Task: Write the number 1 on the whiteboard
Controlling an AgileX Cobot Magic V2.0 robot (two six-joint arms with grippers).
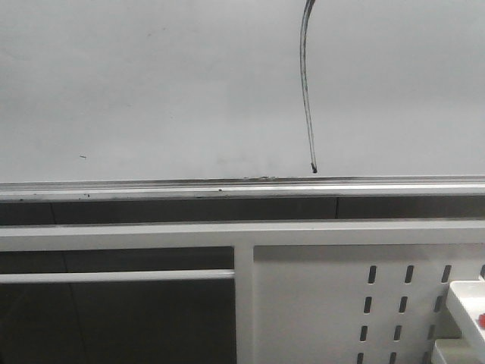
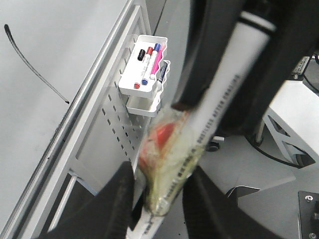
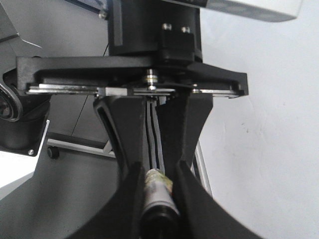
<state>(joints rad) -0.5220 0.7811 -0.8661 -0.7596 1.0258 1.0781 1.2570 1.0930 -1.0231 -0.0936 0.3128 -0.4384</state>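
Note:
The number 1 (image 1: 306,91) is a long thin black stroke ending in a dot just above the silver tray edge (image 1: 227,186) of the whiteboard (image 1: 151,76). It also shows in the left wrist view (image 2: 35,69). Neither gripper is in the front view. My left gripper (image 2: 162,199) has its jaws close on either side of the tape-wrapped part of a white marker (image 2: 234,69). The right gripper's black fingers (image 2: 199,64) clamp the same marker higher up. In the right wrist view my right gripper (image 3: 158,184) is shut on the marker (image 3: 158,199), beside the board (image 3: 269,124).
A white perforated panel (image 1: 318,303) hangs below the board. A small white tray (image 2: 144,64) with several coloured markers hooks onto it at the right, and its corner shows in the front view (image 1: 466,303). White frame bars (image 1: 114,276) cross the dark space at lower left.

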